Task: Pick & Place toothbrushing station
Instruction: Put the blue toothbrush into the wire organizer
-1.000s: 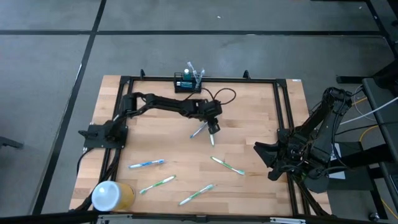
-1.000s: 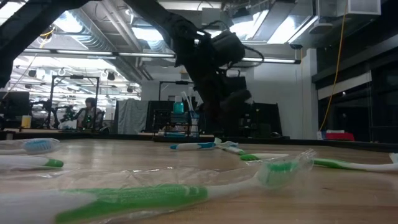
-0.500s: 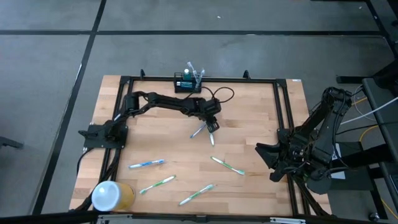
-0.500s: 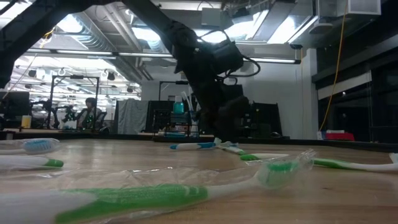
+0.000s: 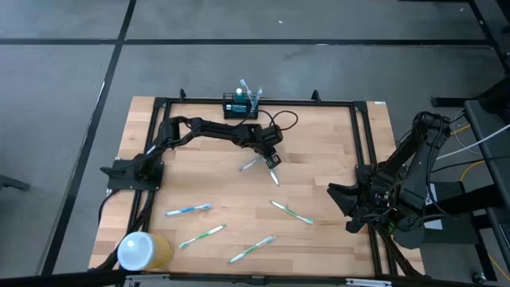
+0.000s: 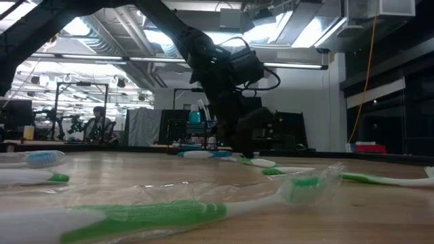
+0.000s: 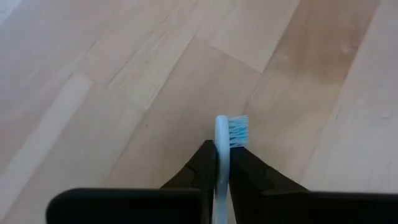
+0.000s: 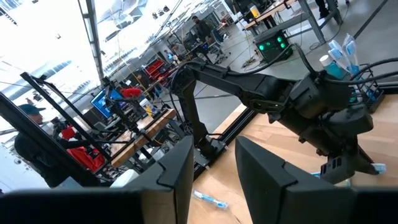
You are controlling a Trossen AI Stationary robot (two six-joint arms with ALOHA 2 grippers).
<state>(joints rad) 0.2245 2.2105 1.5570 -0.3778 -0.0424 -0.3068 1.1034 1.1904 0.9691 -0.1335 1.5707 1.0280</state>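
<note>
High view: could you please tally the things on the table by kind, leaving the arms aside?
Toothbrushes outside the rack: 6
Black holder rack: 1
White-and-yellow cylinder: 1
Total: 8

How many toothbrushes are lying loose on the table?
5: one beside the left gripper, blue toothbrush, three green toothbrushes. More stand in the holder rack.

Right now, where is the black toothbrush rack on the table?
In the high view the black toothbrush rack stands at the table's far edge, near the middle, with brushes upright in it, just beyond the left tool.
</note>
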